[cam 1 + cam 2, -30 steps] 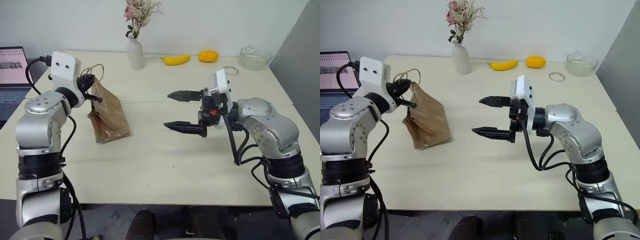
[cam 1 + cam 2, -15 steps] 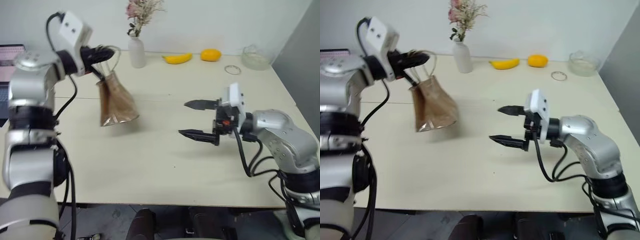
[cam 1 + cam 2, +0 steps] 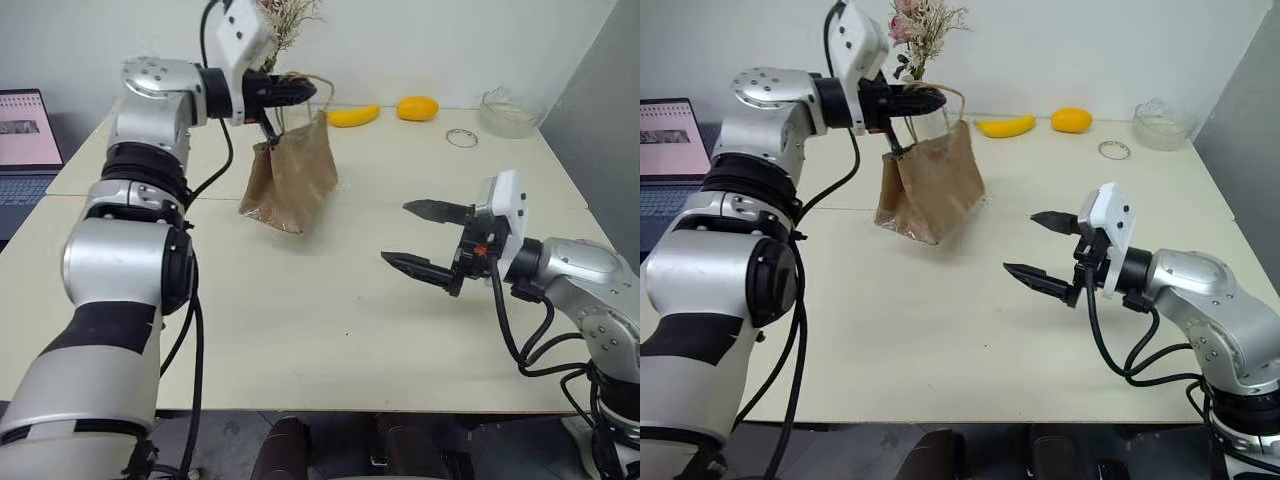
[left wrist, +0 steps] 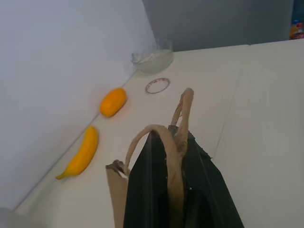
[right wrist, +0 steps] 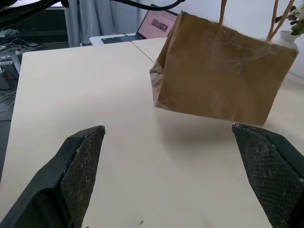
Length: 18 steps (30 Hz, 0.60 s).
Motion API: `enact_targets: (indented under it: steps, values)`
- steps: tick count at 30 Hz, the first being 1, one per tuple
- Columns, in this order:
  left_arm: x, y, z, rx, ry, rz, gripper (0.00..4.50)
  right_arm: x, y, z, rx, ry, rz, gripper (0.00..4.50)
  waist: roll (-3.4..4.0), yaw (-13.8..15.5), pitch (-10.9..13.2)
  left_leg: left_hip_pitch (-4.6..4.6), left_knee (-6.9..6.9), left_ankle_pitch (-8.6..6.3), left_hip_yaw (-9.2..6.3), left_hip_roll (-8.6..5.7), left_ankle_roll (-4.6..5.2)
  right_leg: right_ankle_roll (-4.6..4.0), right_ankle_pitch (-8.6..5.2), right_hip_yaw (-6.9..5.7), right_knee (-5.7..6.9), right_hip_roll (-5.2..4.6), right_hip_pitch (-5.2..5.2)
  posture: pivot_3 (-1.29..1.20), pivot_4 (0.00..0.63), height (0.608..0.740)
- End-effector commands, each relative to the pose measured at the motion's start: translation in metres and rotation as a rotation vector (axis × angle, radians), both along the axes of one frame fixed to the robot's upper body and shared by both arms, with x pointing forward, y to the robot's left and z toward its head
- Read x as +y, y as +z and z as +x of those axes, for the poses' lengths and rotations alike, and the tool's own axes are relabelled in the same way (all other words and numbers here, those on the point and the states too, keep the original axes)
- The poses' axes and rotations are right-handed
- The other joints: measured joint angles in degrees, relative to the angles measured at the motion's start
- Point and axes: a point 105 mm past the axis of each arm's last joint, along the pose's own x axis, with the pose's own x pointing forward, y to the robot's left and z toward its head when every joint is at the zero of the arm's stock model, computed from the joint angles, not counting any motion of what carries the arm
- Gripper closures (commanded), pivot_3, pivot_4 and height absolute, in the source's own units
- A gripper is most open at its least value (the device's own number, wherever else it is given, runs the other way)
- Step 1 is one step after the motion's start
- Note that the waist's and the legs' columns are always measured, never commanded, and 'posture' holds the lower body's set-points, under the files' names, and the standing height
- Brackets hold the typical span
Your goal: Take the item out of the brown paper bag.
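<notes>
The brown paper bag [image 3: 292, 175] hangs tilted just above the table, in front of the vase. My left gripper [image 3: 295, 92] is shut on its cord handles [image 4: 178, 137] and reaches level across from the left. The bag's mouth is pinched under the handles, and the item is hidden. My right gripper [image 3: 396, 233] stands open to the right of the bag, well apart from it, with nothing between its fingers [image 5: 80, 161]. In the right wrist view the bag [image 5: 218, 71] floats over its own shadow.
Dried flowers [image 3: 925, 25] in a white vase stand right behind the bag. A banana [image 3: 353, 117], an orange-yellow fruit [image 3: 417, 108], a glass bowl [image 3: 510, 112] and a small ring [image 3: 460, 138] lie along the far edge. A laptop [image 3: 25, 130] sits at the left.
My left arm swung the bag up off the table and to the right, toward the vase. My right gripper drew back to the right, still open.
</notes>
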Motion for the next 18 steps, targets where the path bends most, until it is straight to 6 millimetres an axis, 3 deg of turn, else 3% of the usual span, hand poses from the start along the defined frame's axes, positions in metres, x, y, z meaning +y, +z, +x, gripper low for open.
enact_targets:
  steps: [1,6,15,18]
  values:
    - [-0.013,0.033,-0.010,-0.097,-0.058,-0.022,4.47,-0.003,0.009,-0.007,-0.032,-0.022,0.007,0.00,0.00,-0.01,0.00,0.00,0.00,0.00,0.02,-0.01,0.00,0.00,0.00,0.03,0.00,0.00,-0.01,0.00,0.150,0.740]
    - [-0.020,0.028,-0.009,-0.079,-0.078,-0.011,4.47,-0.004,0.005,-0.012,-0.002,-0.043,-0.002,0.00,0.00,0.00,0.00,0.01,0.01,0.00,0.05,-0.02,0.00,0.00,0.00,0.07,0.02,0.00,-0.01,0.00,0.150,0.740]
    - [-0.011,-0.020,0.003,-0.081,-0.014,0.177,4.47,-0.007,-0.005,-0.019,0.026,-0.065,-0.029,0.00,-0.01,-0.02,0.00,0.06,0.02,0.00,0.07,-0.02,0.01,0.01,0.01,0.11,0.09,0.00,0.00,0.00,0.150,0.740]
    - [-0.007,-0.021,0.004,-0.080,0.004,0.173,4.47,-0.007,-0.006,-0.018,0.021,-0.077,-0.033,0.00,-0.01,-0.01,0.00,0.06,0.04,0.01,0.06,-0.02,0.01,0.01,0.01,0.10,0.12,0.01,0.00,0.00,0.150,0.740]
